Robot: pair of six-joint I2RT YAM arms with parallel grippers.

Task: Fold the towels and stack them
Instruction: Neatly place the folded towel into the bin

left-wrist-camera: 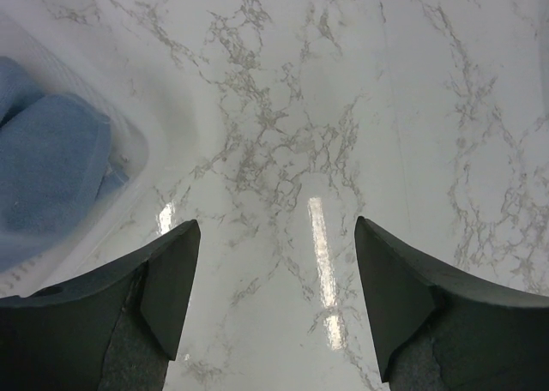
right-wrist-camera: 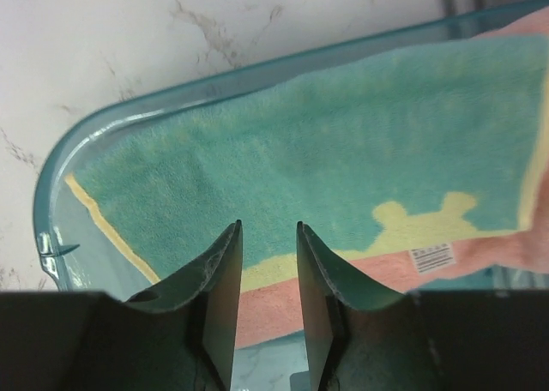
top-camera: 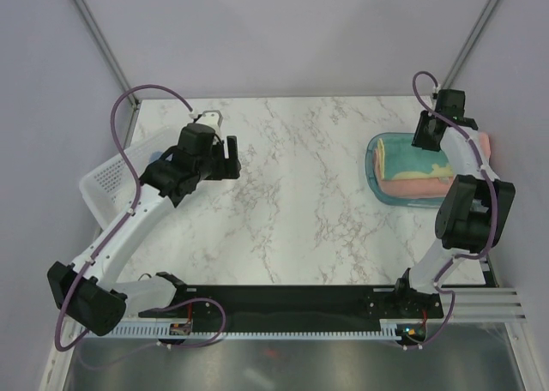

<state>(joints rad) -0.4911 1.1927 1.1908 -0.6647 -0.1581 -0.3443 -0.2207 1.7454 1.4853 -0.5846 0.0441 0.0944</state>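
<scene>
the teal-and-yellow towel (top-camera: 413, 161) lies folded in the teal tray (top-camera: 375, 170) at 3 o'clock on the marble table (top-camera: 300, 194), its long axis running 9 to 3; the salmon-pink towel (top-camera: 420, 188) lies under it on the same axis, showing as a strip along the 6 o'clock edge and past the 3 o'clock end; the right gripper (top-camera: 423, 142) hangs over the tray's 12 o'clock side, its jaws a narrow gap apart with nothing between them; whether the tips touch the cloth i cannot tell.

the right wrist view shows more closely than the overhead one: a white tag (right-wrist-camera: 431, 257) on the pink towel, a yellow figure on the teal field, and a yellow stripe near the tray's rounded corner.

the blue-grey towel (left-wrist-camera: 47, 164) shows mostly in the left wrist view, bunched inside the white basket (top-camera: 107, 183) at 9 o'clock on the table; its long axis i cannot tell; the left gripper (left-wrist-camera: 274, 237) sits just beside the basket over bare marble, jaws spread wide, holding nothing, pointing toward 3 o'clock in the overhead view.
</scene>
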